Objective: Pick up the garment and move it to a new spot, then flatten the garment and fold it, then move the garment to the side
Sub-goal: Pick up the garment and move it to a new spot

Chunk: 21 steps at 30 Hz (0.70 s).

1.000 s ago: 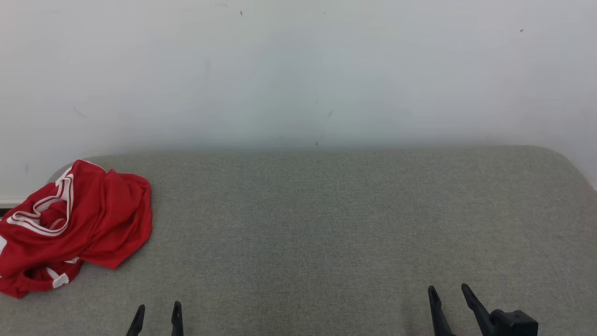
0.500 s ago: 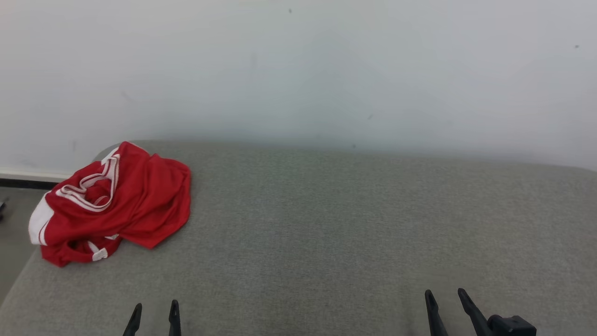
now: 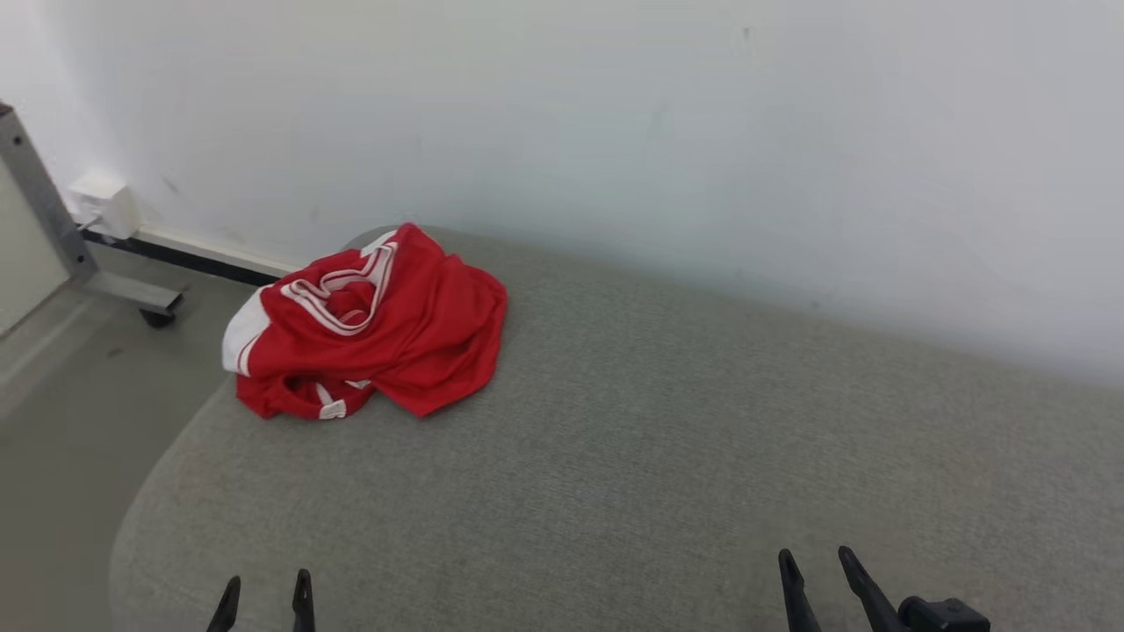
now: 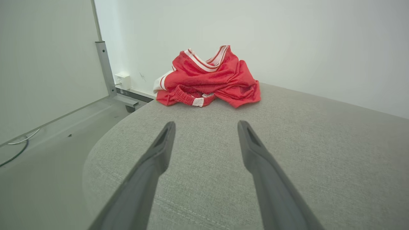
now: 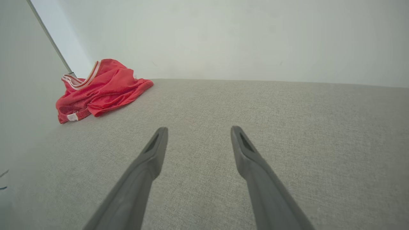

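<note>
The garment point(image 3: 369, 325) is seen crumpled at a corner of the table point(image 3: 615, 456). Left pincer point(image 3: 268, 581) and right pincer point(image 3: 815, 556) are held wide, empty, ready for pickup.

A red garment point(image 3: 378, 325) of thin, fine-meshed sports cloth with a faint sheen, trimmed in white ribbed bands, is seen crumpled at 10 o'clock on a tabletop point(image 3: 615, 456) covered in coarse, matt grey woven fabric. The fingers point(image 4: 159, 153) of the left claw point(image 3: 268, 579) and right claw point(image 3: 815, 555) are shown in a dark, smooth, matt material that looks like plastic. The wall point(image 3: 615, 132) behind is painted matt white and faintly scuffed. At 9 o'clock, a dull grey metal post point(image 3: 39, 211) and a smooth white plastic box point(image 3: 105, 204) are pictured above a flat, matt grey floor point(image 3: 61, 421).
</note>
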### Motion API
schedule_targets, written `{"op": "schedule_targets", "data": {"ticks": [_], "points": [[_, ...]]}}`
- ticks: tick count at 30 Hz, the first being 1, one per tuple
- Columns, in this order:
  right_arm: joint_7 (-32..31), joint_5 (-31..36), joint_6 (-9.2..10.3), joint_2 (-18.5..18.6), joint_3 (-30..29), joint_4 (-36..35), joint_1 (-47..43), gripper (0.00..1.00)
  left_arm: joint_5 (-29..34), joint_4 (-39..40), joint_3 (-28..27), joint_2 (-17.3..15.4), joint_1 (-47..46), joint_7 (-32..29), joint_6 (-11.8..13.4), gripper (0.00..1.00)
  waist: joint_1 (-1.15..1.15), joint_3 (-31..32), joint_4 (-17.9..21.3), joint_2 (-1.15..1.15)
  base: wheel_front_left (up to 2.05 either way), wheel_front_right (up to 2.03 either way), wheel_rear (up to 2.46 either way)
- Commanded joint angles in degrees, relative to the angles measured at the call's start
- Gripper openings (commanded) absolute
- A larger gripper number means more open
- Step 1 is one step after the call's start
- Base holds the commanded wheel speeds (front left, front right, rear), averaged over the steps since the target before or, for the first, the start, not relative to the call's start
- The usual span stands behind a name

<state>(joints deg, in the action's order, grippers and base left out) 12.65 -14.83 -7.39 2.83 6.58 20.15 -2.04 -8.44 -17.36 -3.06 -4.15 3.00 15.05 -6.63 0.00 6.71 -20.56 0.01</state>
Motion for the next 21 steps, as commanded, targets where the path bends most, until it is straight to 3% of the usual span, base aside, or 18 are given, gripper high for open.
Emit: {"op": "schedule_targets", "data": {"ticks": [1,21], "points": [[0.4,-0.4,-0.19,0.1,0.5,0.2,0.8,1.00,0.5,0.4,-0.6,-0.4,0.7,0.2,-0.1,1.00,0.00,0.0,-4.4,-0.01,0.00,0.00,0.00],[1.6,-0.8,-0.19,0.1,3.9,4.0,4.6,1.00,-0.9,1.5,-3.4,0.6,0.4,0.2,0.3,1.00,0.00,-1.4,-5.6,-0.01,0.00,0.00,0.00]]}}
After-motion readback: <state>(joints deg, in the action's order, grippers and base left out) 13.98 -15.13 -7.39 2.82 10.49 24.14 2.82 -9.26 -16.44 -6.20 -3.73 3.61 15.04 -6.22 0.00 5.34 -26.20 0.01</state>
